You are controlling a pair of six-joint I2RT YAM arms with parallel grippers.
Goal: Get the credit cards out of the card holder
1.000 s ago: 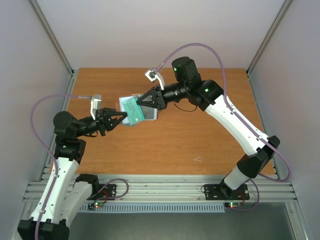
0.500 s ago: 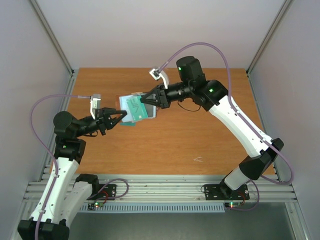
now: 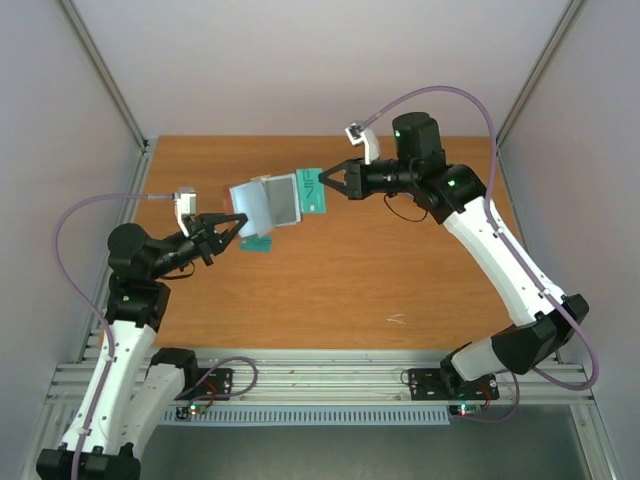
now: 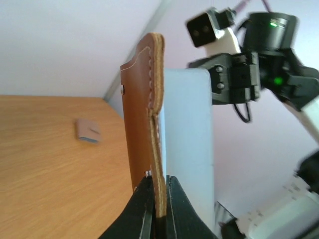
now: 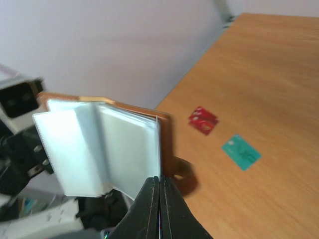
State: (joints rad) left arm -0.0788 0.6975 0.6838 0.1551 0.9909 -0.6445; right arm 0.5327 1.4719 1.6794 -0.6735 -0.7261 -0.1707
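- The card holder point(image 3: 265, 203) hangs open in the air at the upper centre of the overhead view. Its brown cover faces left and its clear sleeves point(image 5: 124, 149) fan out. No card can be made out in the sleeves that show.
- On the table point(image 3: 400, 270) just below the holder lies a second teal-green card point(image 3: 258, 243). The right wrist view shows a red card point(image 5: 203, 121) lying near it.
- Half a second ago a teal-green card point(image 3: 313, 192) lay against the sleeves, with the right arm close in. Now that arm has drawn back toward the upper right. The card sits just beside the holder's right edge, and it is unclear whether it is fully free.
- The left gripper point(image 3: 236, 228) is pressed together on the lower edge of the holder's leather cover.
- The right gripper point(image 3: 322, 183) is pinched tight on the near end of the drawn teal-green card.
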